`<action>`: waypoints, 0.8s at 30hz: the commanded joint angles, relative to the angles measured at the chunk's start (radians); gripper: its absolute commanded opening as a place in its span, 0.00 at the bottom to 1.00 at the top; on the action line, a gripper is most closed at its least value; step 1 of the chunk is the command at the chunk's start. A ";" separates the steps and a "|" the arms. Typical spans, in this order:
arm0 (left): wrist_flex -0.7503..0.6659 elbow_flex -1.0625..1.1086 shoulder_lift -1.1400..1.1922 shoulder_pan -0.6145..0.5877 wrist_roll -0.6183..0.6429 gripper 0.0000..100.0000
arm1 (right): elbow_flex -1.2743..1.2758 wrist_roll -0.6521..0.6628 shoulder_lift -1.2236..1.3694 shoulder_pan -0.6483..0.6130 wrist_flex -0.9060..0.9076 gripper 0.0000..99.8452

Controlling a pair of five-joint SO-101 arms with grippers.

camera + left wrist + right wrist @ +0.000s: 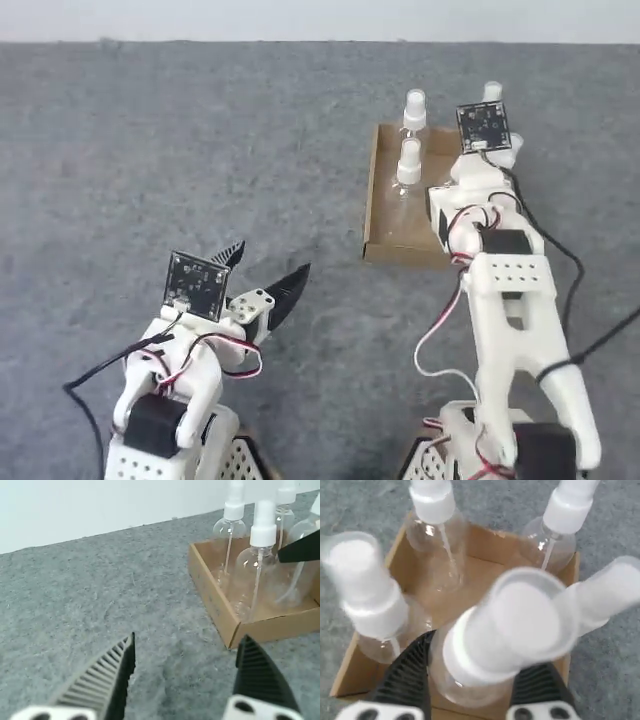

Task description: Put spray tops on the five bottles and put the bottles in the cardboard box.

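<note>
The cardboard box (373,205) lies at the right back of the grey table. Several clear bottles with white spray tops stand in it, such as one (409,165) near its left wall and one (415,112) at its far corner. In the right wrist view, my right gripper (477,652) is shut on a capped bottle (515,625) over the box floor (480,575), with other bottles (437,530) around it. My left gripper (262,272) hangs open and empty over the mat at the front left, well short of the box (215,600).
Grey felt covers the whole table, with open mat to the left of the box and at the back. A white wall runs along the far edge. The right arm's cables (440,330) hang beside its base.
</note>
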 commanded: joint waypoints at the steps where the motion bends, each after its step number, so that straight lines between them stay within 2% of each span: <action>1: -0.029 -0.007 -0.023 -0.008 -0.005 0.30 | -0.011 -0.009 0.015 0.012 -0.035 0.01; 19: -0.029 -0.007 -0.023 -0.009 -0.005 0.30 | 0.006 -0.009 0.064 0.010 -0.039 0.01; 24: -0.029 -0.007 -0.023 -0.009 -0.005 0.30 | 0.034 -0.009 0.059 0.005 -0.038 0.10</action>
